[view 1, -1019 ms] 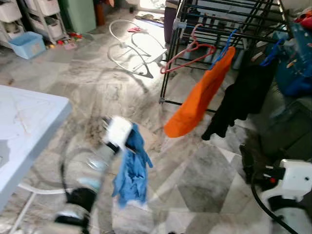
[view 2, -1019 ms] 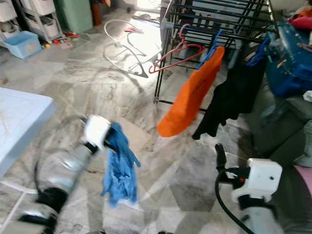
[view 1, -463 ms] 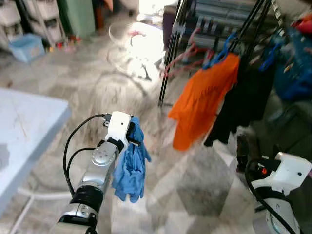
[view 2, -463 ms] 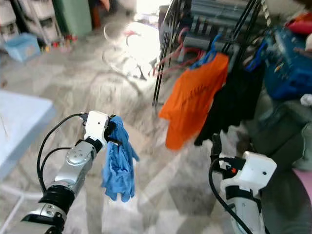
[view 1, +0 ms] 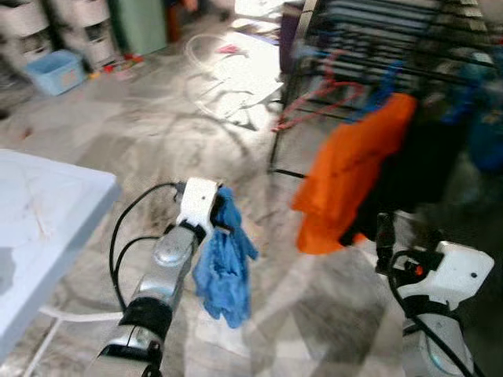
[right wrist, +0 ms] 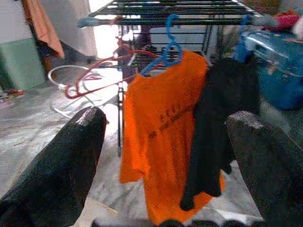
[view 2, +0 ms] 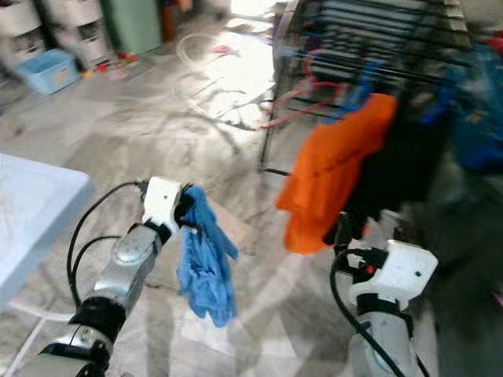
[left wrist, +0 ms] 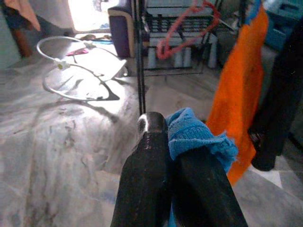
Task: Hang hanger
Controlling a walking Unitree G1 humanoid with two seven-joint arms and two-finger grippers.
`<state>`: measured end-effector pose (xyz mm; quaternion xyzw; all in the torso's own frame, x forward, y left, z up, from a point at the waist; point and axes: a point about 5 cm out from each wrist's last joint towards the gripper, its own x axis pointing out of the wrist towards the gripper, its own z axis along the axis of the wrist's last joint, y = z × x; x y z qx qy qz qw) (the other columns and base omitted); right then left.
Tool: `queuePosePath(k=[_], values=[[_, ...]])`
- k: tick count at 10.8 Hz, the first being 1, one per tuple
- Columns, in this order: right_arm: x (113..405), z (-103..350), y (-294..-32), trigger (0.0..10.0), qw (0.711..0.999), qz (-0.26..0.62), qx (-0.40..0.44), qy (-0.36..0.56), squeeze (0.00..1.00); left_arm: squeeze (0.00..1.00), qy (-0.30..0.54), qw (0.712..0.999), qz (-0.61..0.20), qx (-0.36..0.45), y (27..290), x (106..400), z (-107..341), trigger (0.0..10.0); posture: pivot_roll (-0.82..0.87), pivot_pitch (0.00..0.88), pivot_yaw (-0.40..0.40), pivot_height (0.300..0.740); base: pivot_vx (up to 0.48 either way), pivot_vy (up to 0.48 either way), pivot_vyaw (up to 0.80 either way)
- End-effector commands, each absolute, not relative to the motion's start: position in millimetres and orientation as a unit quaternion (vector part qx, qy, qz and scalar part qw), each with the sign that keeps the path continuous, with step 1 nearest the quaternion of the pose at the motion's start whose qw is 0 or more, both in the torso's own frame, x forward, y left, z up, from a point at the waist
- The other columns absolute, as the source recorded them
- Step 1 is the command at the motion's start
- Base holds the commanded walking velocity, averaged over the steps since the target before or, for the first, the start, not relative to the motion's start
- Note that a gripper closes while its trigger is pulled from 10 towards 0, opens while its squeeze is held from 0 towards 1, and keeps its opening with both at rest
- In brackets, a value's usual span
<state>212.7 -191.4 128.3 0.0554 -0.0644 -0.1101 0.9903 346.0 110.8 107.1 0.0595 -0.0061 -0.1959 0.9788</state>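
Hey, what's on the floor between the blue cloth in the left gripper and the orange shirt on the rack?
Bare marble floor: in the left eye view, nothing lies between the blue cloth and the orange shirt.

Soft blue terry-like cloth (left wrist: 196,135) bunches between matt black rubbery fingers (left wrist: 147,189). The grey marbled floor (view 1: 157,133) shines glossily; thin black metal rack (right wrist: 165,20) (smooth-coated) bears a matt orange fabric shirt (right wrist: 161,118).
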Motion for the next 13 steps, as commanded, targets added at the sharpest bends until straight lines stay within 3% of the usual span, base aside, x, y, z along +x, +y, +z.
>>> queuePosePath(k=[1, 8, 9, 13], values=[[209, 124, -192, 10.0, 0.990, -0.119, 0.052, -0.057, 0.00, 0.00, -0.013, 0.978, -0.201, 0.056, 108, 347, 111, 10.0, 0.05, 0.086, -0.048, 0.740, 0.371, 0.000, 0.00], [209, 121, -196, 10.0, 0.985, -0.150, 0.067, -0.047, 0.00, 0.00, -0.007, 0.976, -0.212, 0.040, 98, 345, 107, 10.0, 0.04, 0.085, -0.044, 0.740, 0.415, 0.000, 0.00], [209, 121, -198, 10.0, 0.986, -0.158, 0.024, -0.046, 0.00, 0.00, -0.004, 0.976, -0.213, 0.039, 98, 345, 106, 10.0, 0.04, 0.087, -0.044, 0.740, 0.412, 0.244, 0.00], [208, 115, -199, 10.0, 0.985, -0.165, 0.043, -0.025, 0.00, 0.00, 0.003, 0.975, -0.217, 0.042, 96, 346, 105, 10.0, 0.03, 0.088, -0.039, 0.740, 0.309, 0.366, 0.00]])
